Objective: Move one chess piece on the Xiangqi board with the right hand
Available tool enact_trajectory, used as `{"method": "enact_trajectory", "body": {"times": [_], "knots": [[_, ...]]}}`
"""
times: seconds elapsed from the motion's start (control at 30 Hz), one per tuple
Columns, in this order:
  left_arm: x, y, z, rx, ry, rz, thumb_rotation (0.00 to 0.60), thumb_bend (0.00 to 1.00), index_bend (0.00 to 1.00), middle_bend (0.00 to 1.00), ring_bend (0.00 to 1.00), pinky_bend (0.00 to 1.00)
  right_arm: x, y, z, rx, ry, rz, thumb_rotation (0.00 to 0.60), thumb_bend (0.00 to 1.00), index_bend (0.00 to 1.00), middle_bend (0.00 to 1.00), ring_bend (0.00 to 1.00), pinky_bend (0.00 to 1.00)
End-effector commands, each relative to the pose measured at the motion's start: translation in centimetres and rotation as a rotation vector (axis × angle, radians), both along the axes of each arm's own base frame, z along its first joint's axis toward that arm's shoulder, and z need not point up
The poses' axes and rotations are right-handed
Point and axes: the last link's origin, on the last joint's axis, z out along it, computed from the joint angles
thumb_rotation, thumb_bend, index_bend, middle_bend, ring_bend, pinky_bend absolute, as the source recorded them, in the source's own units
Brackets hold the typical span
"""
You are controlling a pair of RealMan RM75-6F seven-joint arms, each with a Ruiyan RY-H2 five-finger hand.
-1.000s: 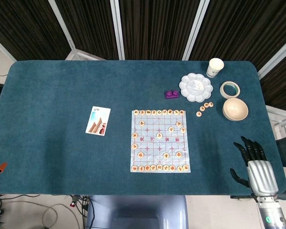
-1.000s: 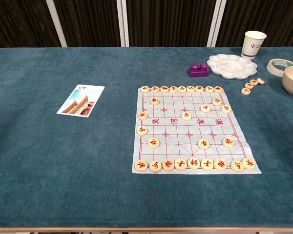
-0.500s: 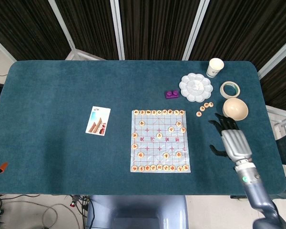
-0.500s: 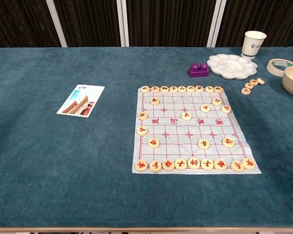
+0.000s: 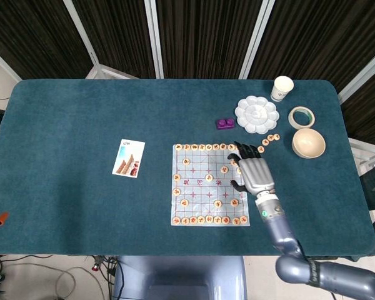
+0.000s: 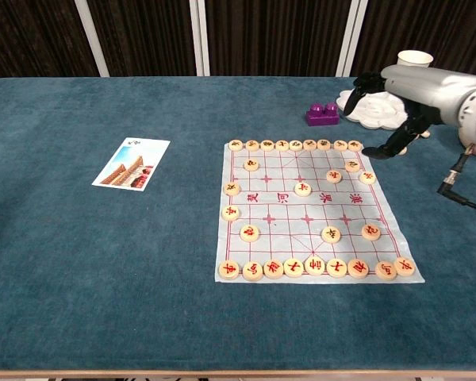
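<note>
The Xiangqi board point(image 5: 200, 189) point(image 6: 285, 216) is a pale sheet with red lines in the middle of the table. Round cream pieces with black characters line its far edge point(image 6: 293, 145) and ones with red characters its near edge point(image 6: 313, 268), and several more stand scattered between. My right hand point(image 5: 254, 171) point(image 6: 409, 86) hovers over the board's far right corner, its dark fingers point(image 5: 244, 150) spread and nothing held. In the head view it covers some pieces on the right side. The left hand shows in neither view.
A photo card point(image 5: 129, 158) point(image 6: 132, 163) lies left of the board. Behind the board's right side stand a purple block point(image 5: 224, 124) point(image 6: 323, 114), a white palette point(image 5: 256, 115), a paper cup point(image 5: 282, 87), a tape roll point(image 5: 302, 117), a bowl point(image 5: 308, 143) and several spare pieces point(image 5: 269, 140).
The right hand has swept from the table's near right corner leftward and forward, past the bowl, to over the board's right edge. The pieces have not moved.
</note>
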Motion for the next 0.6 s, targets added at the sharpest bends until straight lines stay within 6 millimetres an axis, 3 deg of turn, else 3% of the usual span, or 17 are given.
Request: {"method": "enact_trajectory", "body": {"times": [0.03,0.6], "knots": [[-0.1,0.0,0.1,0.002,0.000,0.002,0.600,0.00,0.08,0.00,0.00,0.01,0.5,-0.9,-1.6,0.001,0.039,-0.007,0.600,0.38,0.30,0.00,0.00,0.05],[-0.3,0.1,0.3,0.012,0.004,0.010,0.600,0.00,0.08,0.00,0.00,0.01,-0.3,-3.9,-5.2,0.012,0.163,-0.085,0.600,0.38,0.30,0.00,0.00,0.05]]}}
